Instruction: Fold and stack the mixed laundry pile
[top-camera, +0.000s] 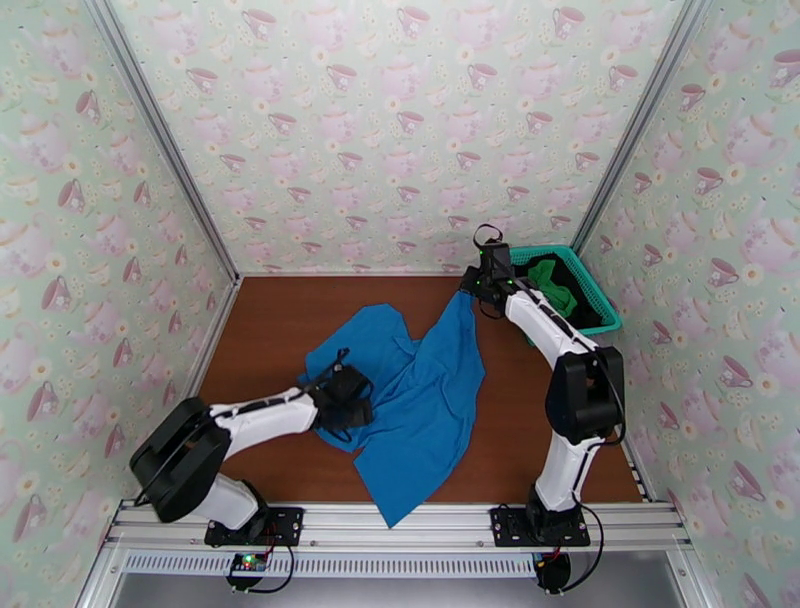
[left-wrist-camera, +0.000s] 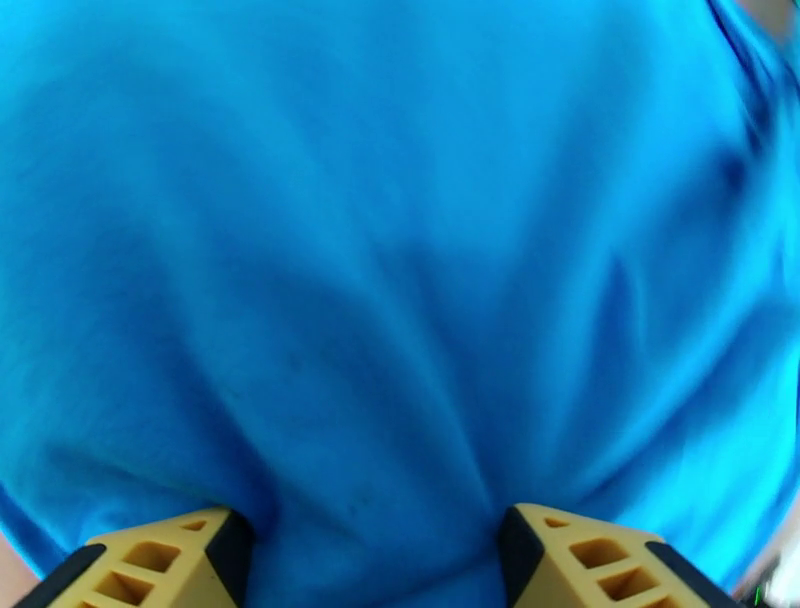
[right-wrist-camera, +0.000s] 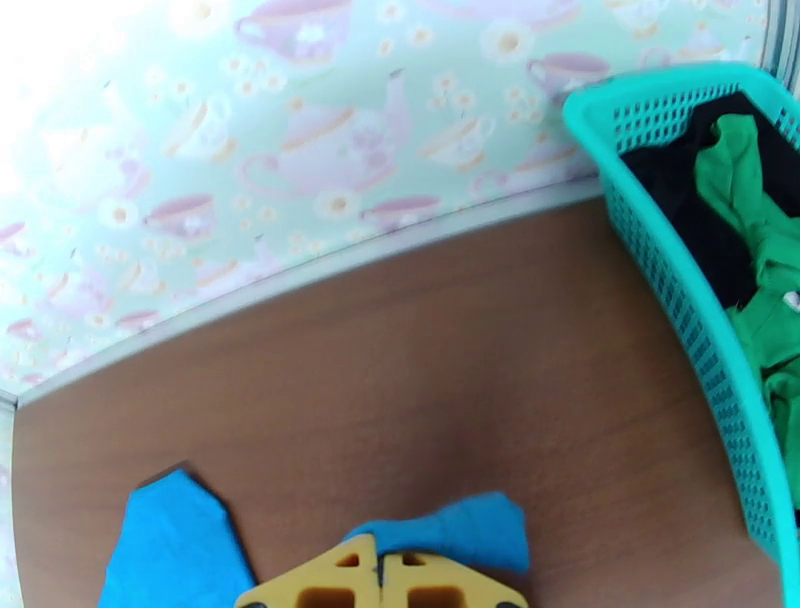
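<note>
Right gripper (right-wrist-camera: 380, 578) pinches corner of bright blue cloth shirt (top-camera: 430, 395) by far desk edge; left gripper (left-wrist-camera: 372, 535) open mid-shirt; pull taut, then flatten

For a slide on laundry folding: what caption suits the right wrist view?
Right gripper, jaws shut, pinches a blue shirt corner; green garment and black garment lie in the teal basket.

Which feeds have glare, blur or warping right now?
Top external: even light, sharp, no glare. Left wrist: the blue shirt sits very close and looks soft, smeared toward the upper right. Right wrist: the wallpaper is blown out at upper left, and the wall's base strip bows from lens distortion.
</note>
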